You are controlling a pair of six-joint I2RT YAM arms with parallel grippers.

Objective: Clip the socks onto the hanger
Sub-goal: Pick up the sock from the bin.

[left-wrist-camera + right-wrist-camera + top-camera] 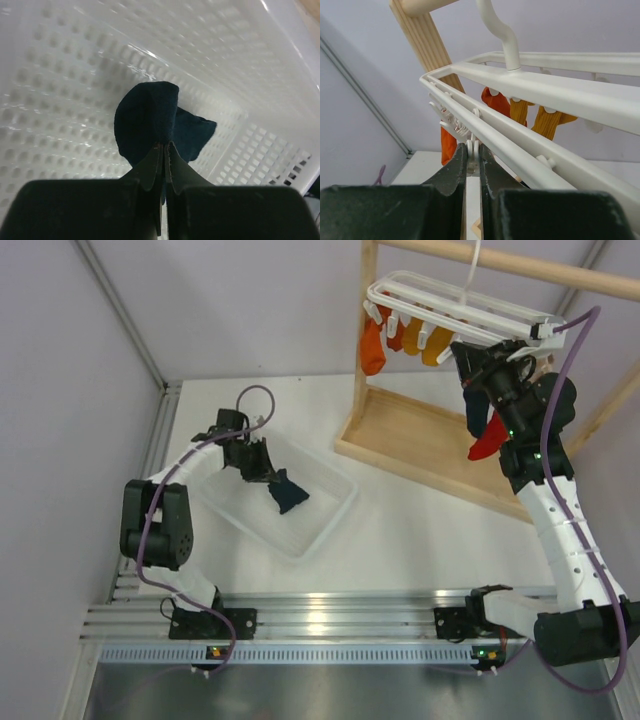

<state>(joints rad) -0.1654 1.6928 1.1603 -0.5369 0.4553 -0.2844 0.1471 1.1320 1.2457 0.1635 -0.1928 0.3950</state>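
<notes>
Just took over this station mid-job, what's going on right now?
The left gripper is shut on the navy sock inside the white basket. The right gripper pinches a clip on the white hanger, up at the wooden rack. A red sock dangles by the right wrist.

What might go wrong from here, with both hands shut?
The left hand pinches the navy sock by one small fold in the basket; it may slip out when lifted.
The right hand squeezes a clip on the hanger, which hangs from one hook; pushing may swing it, and the dangling red sock could drop.
</notes>
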